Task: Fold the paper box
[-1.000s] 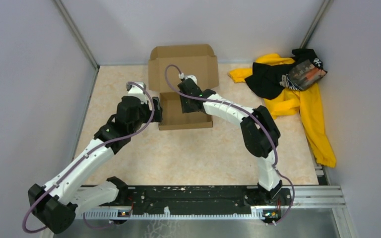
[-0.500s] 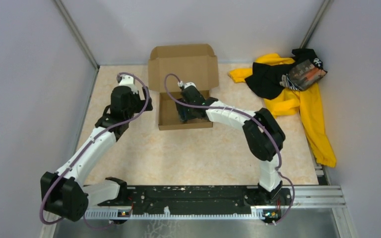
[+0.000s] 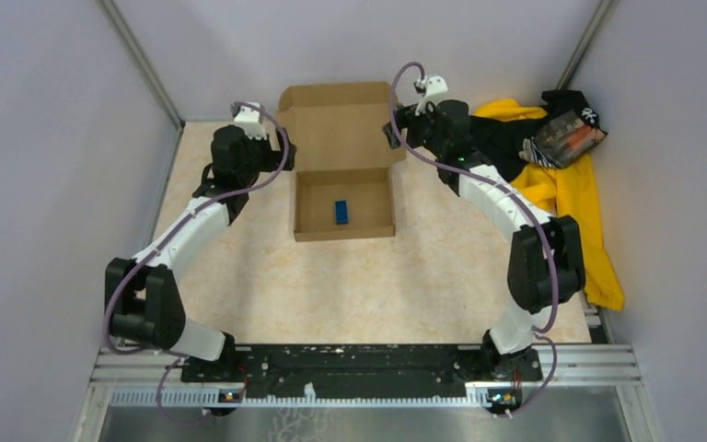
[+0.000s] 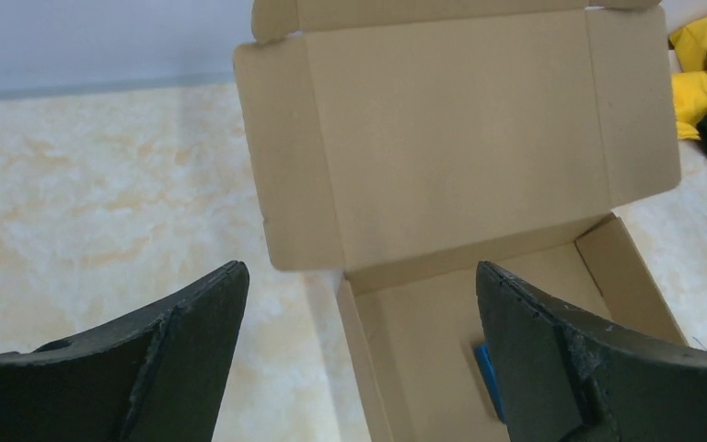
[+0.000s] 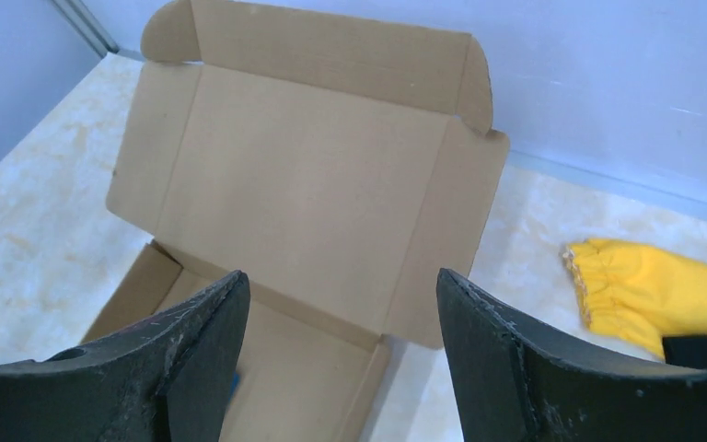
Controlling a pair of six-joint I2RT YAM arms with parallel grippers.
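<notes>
plain brown cardboard box (image 3: 339, 124) lid open. left claw (image 4: 359, 276) and right claw (image 5: 341, 281) spread, empty, flanking it. advise taking both lid corners evenly, lowering together, squarely over tray.

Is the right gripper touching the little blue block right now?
Apart. The top view shows the blue block lying inside the paper box, with bare cardboard between it and the right gripper, up by the lid's right edge.

No readable text, label or number anywhere.
</notes>
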